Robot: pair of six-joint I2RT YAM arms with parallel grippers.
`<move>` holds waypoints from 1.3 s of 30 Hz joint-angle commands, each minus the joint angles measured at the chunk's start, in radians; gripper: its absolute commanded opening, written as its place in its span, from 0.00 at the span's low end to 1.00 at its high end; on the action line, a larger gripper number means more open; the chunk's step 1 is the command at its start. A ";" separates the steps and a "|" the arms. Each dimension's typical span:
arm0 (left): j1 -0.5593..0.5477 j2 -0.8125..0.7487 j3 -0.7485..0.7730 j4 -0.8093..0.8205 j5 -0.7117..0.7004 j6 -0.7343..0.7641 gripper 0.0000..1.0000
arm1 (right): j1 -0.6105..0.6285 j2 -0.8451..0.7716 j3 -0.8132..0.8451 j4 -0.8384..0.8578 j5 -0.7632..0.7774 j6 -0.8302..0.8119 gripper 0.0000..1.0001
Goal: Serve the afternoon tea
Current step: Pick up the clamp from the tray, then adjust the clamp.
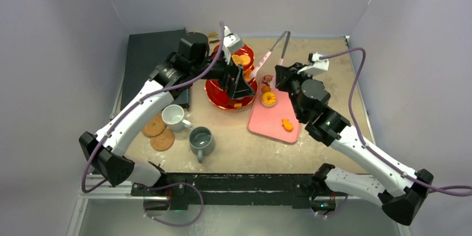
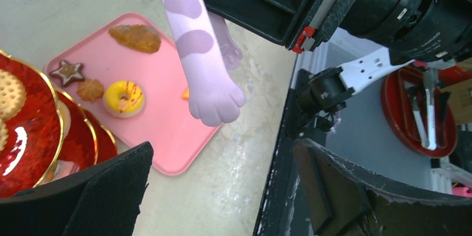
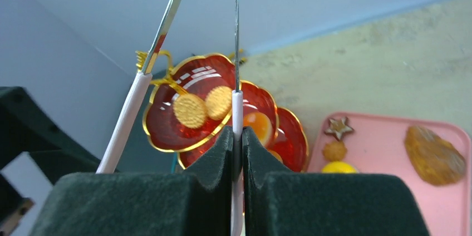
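Observation:
The red three-tier stand [image 1: 222, 94] stands mid-table with round biscuits [image 1: 241, 59] on its top tier. My left gripper [image 1: 238, 80] hovers at its right side, open and empty [image 2: 222, 191]. My right gripper [image 1: 281, 74] is shut on one arm of the pink paw-tipped tongs [image 3: 237, 119]; their other arm hangs free, its paw tip [image 2: 214, 102] over the pink tray [image 1: 273, 122]. The tray holds a yellow donut [image 1: 269, 98], a star biscuit [image 2: 67, 72], a brown pastry [image 3: 435, 152] and an orange piece [image 1: 287, 125]. The white mug [image 1: 173, 116], the grey mug [image 1: 201, 140] and two cork coasters [image 1: 154, 126] lie front left.
A flat dark slab [image 1: 147, 58] lies at the back left, behind my left arm. The pen's white walls close in the table at the back and sides. The table's front edge has a black rail [image 1: 239, 183].

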 commanded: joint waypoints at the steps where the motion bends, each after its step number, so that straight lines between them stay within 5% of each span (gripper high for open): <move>1: 0.000 -0.019 -0.004 0.119 0.087 -0.094 0.97 | 0.021 -0.041 -0.003 0.224 -0.027 -0.102 0.00; 10: 0.002 0.004 0.087 0.145 0.077 -0.078 0.80 | 0.085 -0.057 -0.014 0.280 -0.042 -0.176 0.00; 20: 0.003 -0.016 0.139 0.147 0.094 -0.075 0.94 | 0.125 -0.027 -0.019 0.307 0.007 -0.229 0.00; 25: 0.002 -0.009 0.130 0.141 0.015 -0.043 0.75 | 0.153 -0.013 -0.012 0.322 0.012 -0.246 0.00; 34: 0.003 -0.023 0.135 0.062 -0.101 0.117 0.25 | 0.159 -0.013 -0.003 0.305 -0.036 -0.198 0.00; 39: 0.002 -0.057 0.133 0.035 -0.150 0.265 0.05 | 0.159 0.006 0.046 0.223 -0.215 -0.148 0.23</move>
